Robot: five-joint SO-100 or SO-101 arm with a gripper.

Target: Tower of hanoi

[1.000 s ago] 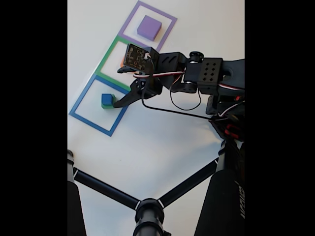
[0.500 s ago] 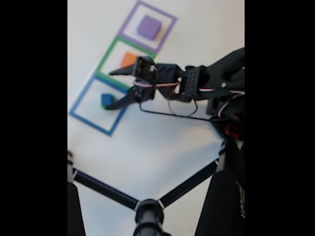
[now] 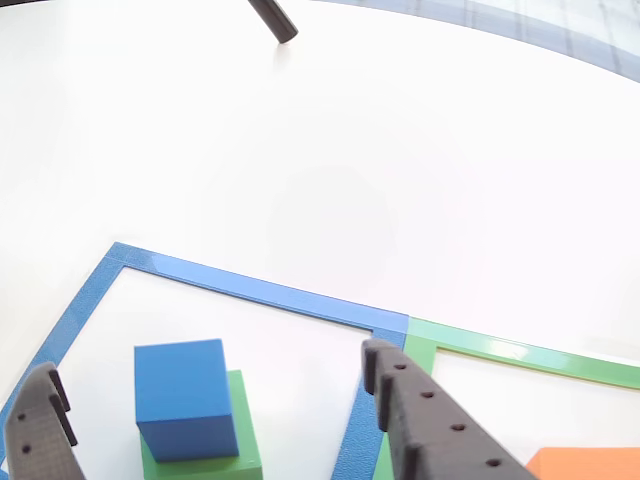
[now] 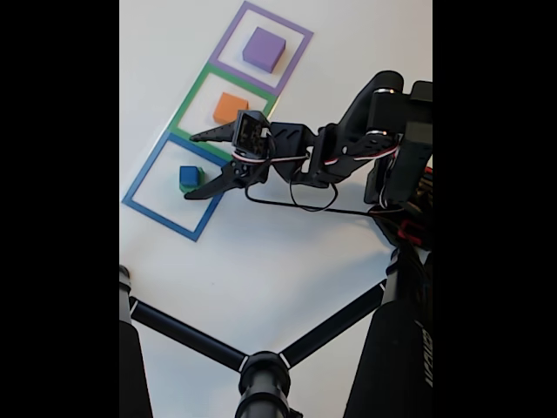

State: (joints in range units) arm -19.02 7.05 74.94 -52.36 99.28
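Blue cube [image 4: 188, 177] sits on top of a flat green block [image 3: 205, 455] inside the blue square outline [image 4: 142, 180], near the desk's [image 4: 261, 252] left edge in the fixed view. Orange block [image 4: 230, 107] lies in the green outline [image 4: 193, 94]; purple block [image 4: 264, 49] in the purple outline [image 4: 230, 31]. Gripper [image 4: 190, 165] hangs just beside the cube, jaws spread wide, holding nothing.

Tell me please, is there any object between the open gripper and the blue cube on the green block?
Nothing visible. In the other view the blue cube sits on the green block, with bare table between the fingers. The fixed view shows the gripper open beside it.
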